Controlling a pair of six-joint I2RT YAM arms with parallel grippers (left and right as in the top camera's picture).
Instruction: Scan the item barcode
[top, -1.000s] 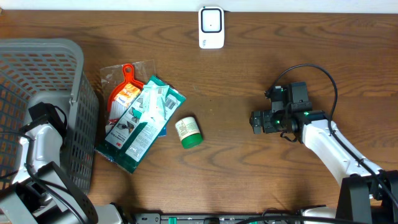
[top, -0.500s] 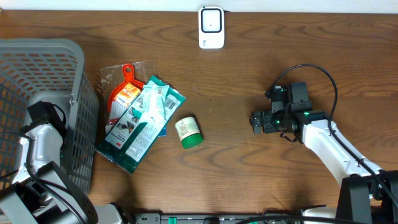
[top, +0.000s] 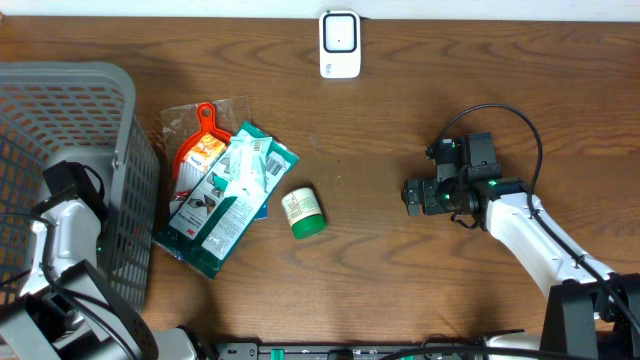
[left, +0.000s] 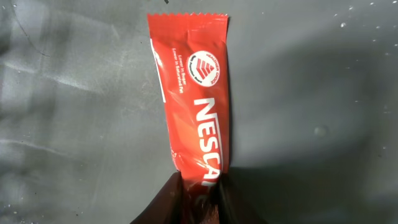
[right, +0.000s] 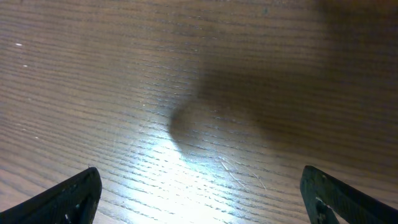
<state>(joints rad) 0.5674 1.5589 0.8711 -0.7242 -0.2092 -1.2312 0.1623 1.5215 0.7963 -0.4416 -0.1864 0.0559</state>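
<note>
Closest in, the left gripper (left: 199, 190) is seen pinched around the middle of the red sachet (left: 194, 93), which lies flat on the grey floor of the basket (top: 70, 70). Only that narrow part is held, so the slick wrapper could be pulled out of the fingers (left: 165, 205) on the lift, or the free length could sag and fold. No barcode can be made out on the printed face turned upward. If it is on the underside, a turn of the wrist would be needed, and a weak hold could be lost then. Further out, the basket's wall must be cleared, and the sachet could be caught on its rim. Beyond that, packets (top: 225, 190) and a green-capped jar (top: 303, 212) lie on the table (top: 400, 110) near the likely route. Farthest off, the scanner (top: 340, 45) stands at the back edge, well apart from the basket, so a long carry is implied. The right gripper (top: 412, 195) is held wide open, empty, over bare wood.
</note>
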